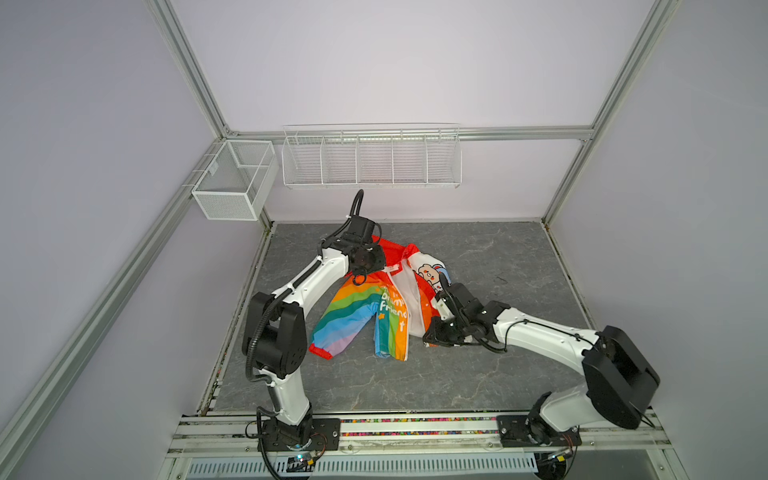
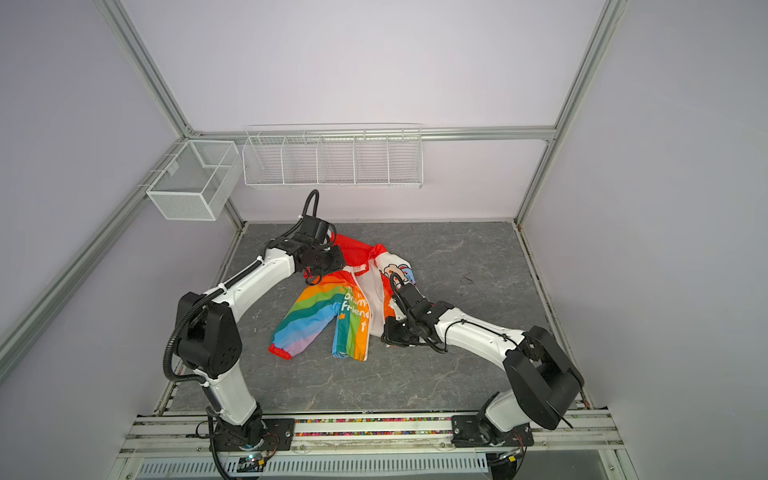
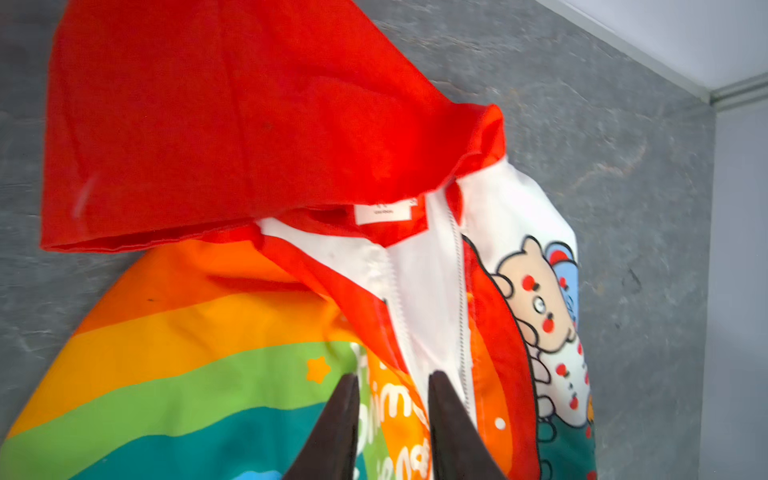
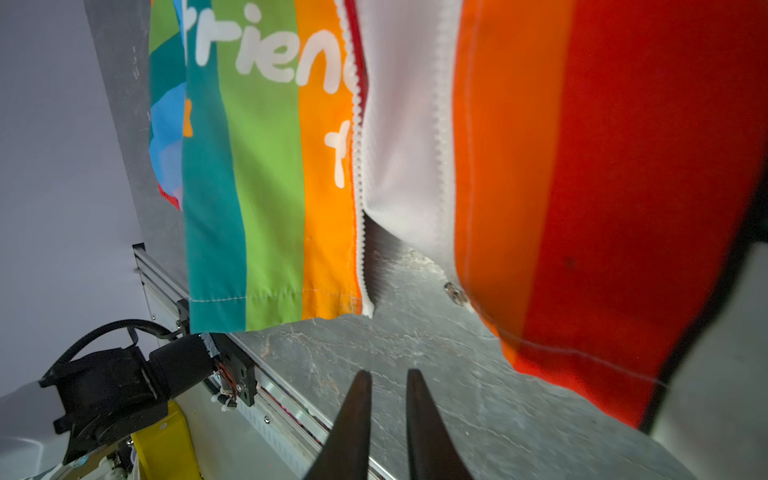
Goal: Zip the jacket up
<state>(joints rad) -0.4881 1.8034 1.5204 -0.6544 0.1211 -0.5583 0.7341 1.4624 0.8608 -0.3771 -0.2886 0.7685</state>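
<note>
One jacket: a small, thin child's jacket (image 1: 357,307) (image 2: 316,307) with rainbow stripes lies front side up on the grey stone-patterned tabletop (image 1: 478,374), in front of the white wire shelf (image 1: 372,158).
Long axis: it runs from the red hood (image 3: 208,124), the end nearer to the wire shelf, to the hem, the end farther from it, a little slanted.
Front: it is open; the two halves of the white zipper (image 4: 357,166) stand apart and plain white lining shows between them.
Sleeve: one striped sleeve spreads away from the wire shelf on the left arm's side and ends in a gathered red cuff (image 1: 320,351).
Other side: this part is turned over and shows a white cloth with a cartoon bear (image 3: 536,299).
Cloth: smooth, light, with soft folds; white rounded letters are printed on the stripes.
Zipper teeth: small, white, like plastic; a small shiny metal piece (image 4: 455,293) sits at the lower end of the orange edge.
Left gripper (image 3: 392,378): it is over the lettering, at the jacket's end nearer to the wire shelf; the dark pointed fingers stand moderately apart and grip nothing.
Right gripper (image 4: 387,372): it is over bare tabletop just past the hem, the side away from the wire shelf; the fingers are only a little apart, with nothing between them.
</note>
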